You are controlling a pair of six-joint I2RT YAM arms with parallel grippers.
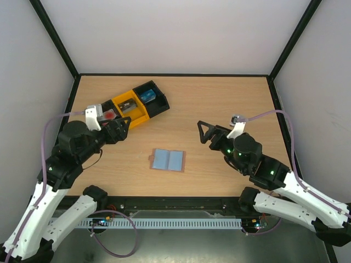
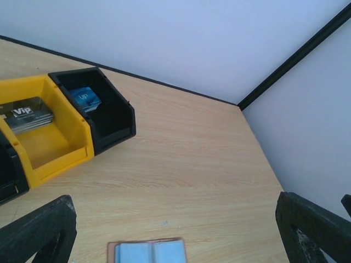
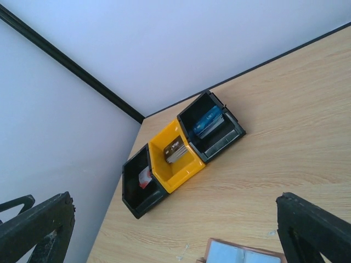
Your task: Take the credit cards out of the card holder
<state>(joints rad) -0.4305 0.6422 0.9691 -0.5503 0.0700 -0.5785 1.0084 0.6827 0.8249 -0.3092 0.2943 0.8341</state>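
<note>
One card holder [image 1: 168, 159] lies open and flat on the pale wood-grain counter [image 1: 230, 98], its two light blue panels facing up, roughly midway between two robot arms. The left hand [image 1: 126, 129] and the right hand [image 1: 201, 132] each hang above the counter with fingers spread wide, gripping nothing. Well apart from the holder, toward the far left, one tray [image 1: 140, 118] of three bins holds blue cards [image 3: 208, 121] in the far black bin, grey cards [image 3: 174, 150] marked "Vip" in the yellow middle bin and a red-and-white card [image 3: 145, 176] in the near black bin. Plain white walls [image 1: 175, 33] with black frame edges enclose the counter.
</note>
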